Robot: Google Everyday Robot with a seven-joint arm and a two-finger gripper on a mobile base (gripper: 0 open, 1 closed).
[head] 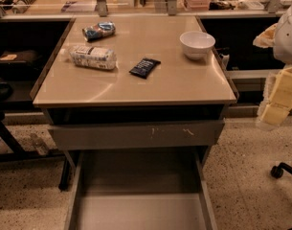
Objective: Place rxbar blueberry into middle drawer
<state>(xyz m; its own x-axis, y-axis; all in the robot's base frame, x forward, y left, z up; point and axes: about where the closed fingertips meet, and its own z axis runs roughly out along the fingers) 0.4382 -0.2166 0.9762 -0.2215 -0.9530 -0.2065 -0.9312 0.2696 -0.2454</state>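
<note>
The rxbar blueberry [144,67], a small flat black bar with faint white lettering, lies on the tan tabletop [136,87] near its middle. The middle drawer [140,210] is pulled out toward me below the table, and its flat grey floor is bare. My gripper [275,104] hangs at the right edge of the view, beside and to the right of the table, well apart from the bar and holding nothing that shows.
A white bowl [197,43] stands at the table's back right. A blue-and-silver drink can [98,30] lies at the back left, with a clear plastic bottle with a whitish printed label [93,57] in front of it. A grey drawer front with scuff marks [136,134] sits above the open drawer. A chair caster [277,171] is on the floor at right.
</note>
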